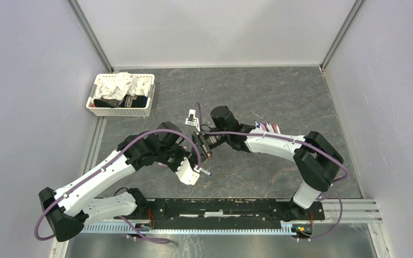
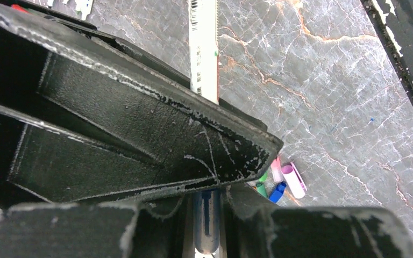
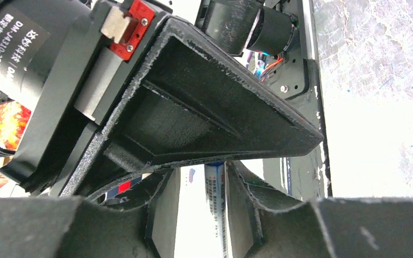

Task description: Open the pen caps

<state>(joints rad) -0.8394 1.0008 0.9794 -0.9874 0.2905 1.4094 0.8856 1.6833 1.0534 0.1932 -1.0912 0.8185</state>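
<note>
My left gripper holds one white-barrelled pen above the table's middle. My left gripper [image 1: 197,168] is shut on the pen's clear part, which shows between its fingers. My right gripper [image 1: 203,149] is closing on the printed white barrel [image 3: 215,200]. The barrel [image 2: 204,48] runs on past the right gripper's finger. Loose pen caps [image 2: 279,183] in pink, purple, blue and green lie on the table under the grippers. Several other pens [image 1: 266,127] lie behind the right arm.
A white basket [image 1: 92,105] of cloths stands at the back left. The right arm's white camera mount shows just behind the grippers. Grey walls close in both sides, and a black rail [image 1: 220,207] runs along the near edge.
</note>
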